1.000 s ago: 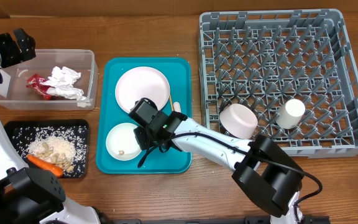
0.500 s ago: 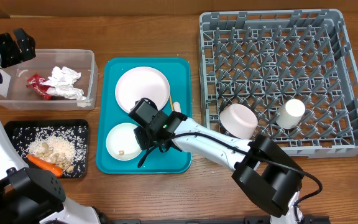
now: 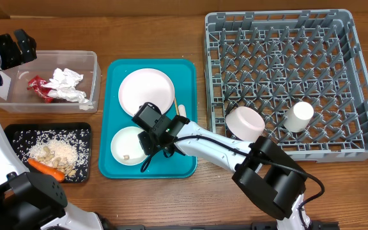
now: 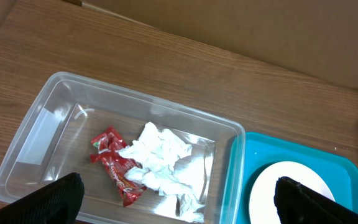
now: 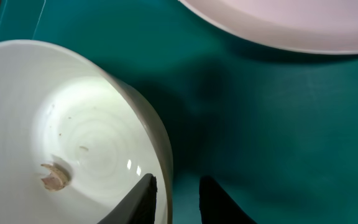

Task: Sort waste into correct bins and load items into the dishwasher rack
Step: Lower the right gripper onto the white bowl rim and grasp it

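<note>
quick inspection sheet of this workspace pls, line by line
surface: wooden table
job's things: tub holds napkin and wrapper; black tray holds rice and carrot; rack holds bowl and cup; plate and second bowl, scrap inside, on teal tray
clutter: nothing seen
pincers: left pincer open above tub; right pincer open, straddling second bowl's rim
cables: black cable loops at lower right
surroundings: tan surface beyond table edge
</note>
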{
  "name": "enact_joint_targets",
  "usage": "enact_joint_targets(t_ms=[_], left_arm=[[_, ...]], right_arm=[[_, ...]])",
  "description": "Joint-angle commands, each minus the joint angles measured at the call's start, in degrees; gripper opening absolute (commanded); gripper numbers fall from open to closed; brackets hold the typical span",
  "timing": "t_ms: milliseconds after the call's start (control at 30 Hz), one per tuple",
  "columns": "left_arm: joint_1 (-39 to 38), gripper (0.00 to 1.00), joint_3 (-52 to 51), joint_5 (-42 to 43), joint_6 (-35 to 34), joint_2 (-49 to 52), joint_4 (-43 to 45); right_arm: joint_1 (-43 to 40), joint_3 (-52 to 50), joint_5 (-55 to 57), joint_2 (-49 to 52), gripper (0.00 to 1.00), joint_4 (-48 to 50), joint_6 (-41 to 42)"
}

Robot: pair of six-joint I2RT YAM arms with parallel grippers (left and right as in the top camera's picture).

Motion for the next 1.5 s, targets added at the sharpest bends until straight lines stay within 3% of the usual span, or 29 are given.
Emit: enact_joint_targets(t_ms=[0,300,1100,1467], left_arm=[[0.15,1.00,0.59,0.96,-0.76,-0.44,0.26],[0.15,1.00,0.59,0.96,-0.76,-0.44,0.26],[0.15,1.00,0.59,0.96,-0.76,-0.44,0.26],[0.15,1.00,0.59,0.96,-0.76,-0.44,0.26]], right_arm=[[0.31,0.28,0.13,0.11,0.26,0.42,0.00],[0.31,1.18,0.13,-0.83,0.15,-0.46,0.00],[0.15,2.86,0.13,-1.46,0.20,-1.11,-0.22],[0.15,2.82,0.11,-1.46,0.07,-1.88,-0.22]])
